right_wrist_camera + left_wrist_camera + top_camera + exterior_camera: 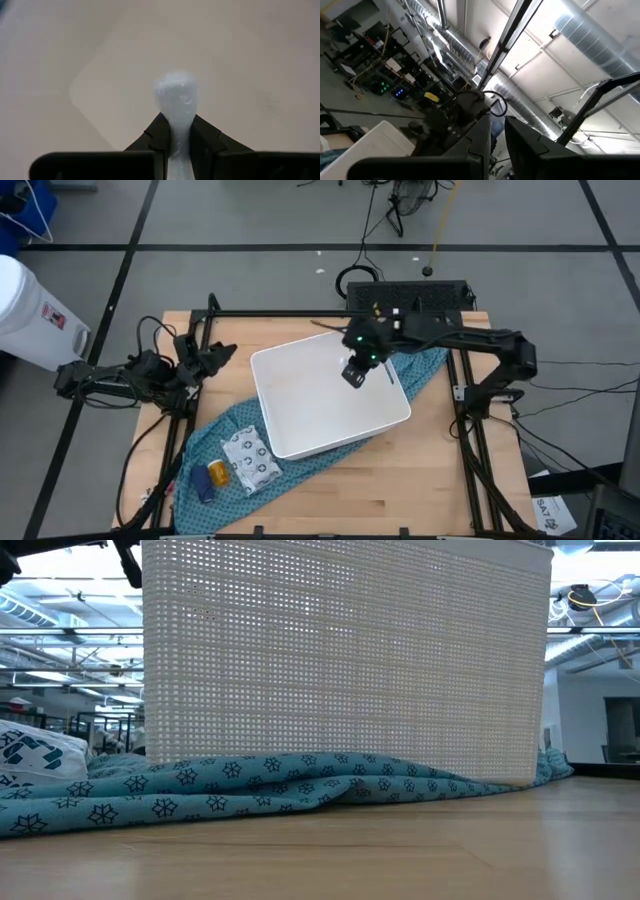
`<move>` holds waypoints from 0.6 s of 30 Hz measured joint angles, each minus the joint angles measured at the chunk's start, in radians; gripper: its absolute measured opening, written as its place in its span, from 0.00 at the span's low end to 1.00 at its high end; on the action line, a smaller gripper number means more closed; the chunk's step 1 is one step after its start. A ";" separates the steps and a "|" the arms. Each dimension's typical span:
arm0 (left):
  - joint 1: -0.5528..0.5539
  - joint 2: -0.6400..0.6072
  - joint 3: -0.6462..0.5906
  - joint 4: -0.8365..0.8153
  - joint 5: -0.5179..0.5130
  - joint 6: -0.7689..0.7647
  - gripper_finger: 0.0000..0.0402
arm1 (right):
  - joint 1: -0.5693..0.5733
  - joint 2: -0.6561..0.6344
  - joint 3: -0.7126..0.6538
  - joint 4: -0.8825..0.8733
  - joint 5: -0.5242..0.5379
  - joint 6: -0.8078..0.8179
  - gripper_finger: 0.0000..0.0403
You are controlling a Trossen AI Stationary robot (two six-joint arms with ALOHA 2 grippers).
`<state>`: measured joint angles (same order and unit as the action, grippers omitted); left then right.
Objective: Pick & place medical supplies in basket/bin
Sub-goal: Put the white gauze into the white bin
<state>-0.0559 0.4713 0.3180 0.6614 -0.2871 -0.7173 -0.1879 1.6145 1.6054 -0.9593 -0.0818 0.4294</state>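
The white bin (300, 415) stands on a teal patterned cloth (225, 435); its wall (345, 660) fills the low view. My right gripper (352, 375) hovers over the bin's far half, pointing down, shut on a tiny white tube (175, 95). On the cloth, near and to the left of the bin, lie the silvery blister pack (248, 460), the orange bottle (218, 473) and the dark blue object (203, 490). My left gripper (215, 358) waits at the table's left edge with its fingers (482, 142) close together, tilted up toward the ceiling. My right gripper (177, 132) pinches the white tube between its two fingers, which come from above and point down into the bin. The fingers lie along the tube at its rear part (178, 125). Its rounded free end (175, 90) sticks out past the fingertips, clear above the bin's floor.
A white cylindrical container with a red label (30, 315) stands off the table's far left corner. A black frame rail (300, 315) runs along the far edge, with a dark box (410, 295) behind it. Bare wood (420, 470) shows at the near right.
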 joint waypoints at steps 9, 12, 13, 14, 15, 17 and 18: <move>0.000 0.000 0.000 -0.017 0.005 -0.019 0.16 | 0.000 0.131 0.000 -0.045 0.075 -0.016 0.09; 0.000 0.000 0.000 -0.017 0.021 -0.025 0.16 | -0.001 0.167 0.000 -0.065 0.079 -0.020 0.09; 0.000 0.000 0.000 -0.017 0.025 -0.026 0.16 | -0.002 0.179 0.000 -0.071 0.080 -0.022 0.09; 0.000 0.000 0.000 -0.017 0.030 -0.026 0.16 | -0.002 0.187 0.000 -0.078 0.081 -0.023 0.09; 0.000 0.000 0.000 -0.017 0.034 -0.026 0.16 | -0.002 0.196 0.000 -0.080 0.084 -0.023 0.10; 0.000 0.000 0.000 -0.017 0.036 -0.026 0.16 | -0.002 0.211 0.000 -0.080 0.087 -0.023 0.10; 0.000 0.000 0.000 -0.017 0.037 -0.026 0.16 | -0.002 0.218 0.000 -0.079 0.097 -0.025 0.11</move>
<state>-0.0559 0.4713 0.3180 0.6449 -0.2498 -0.7429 -0.1894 1.8326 1.6054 -1.0386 0.0150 0.4044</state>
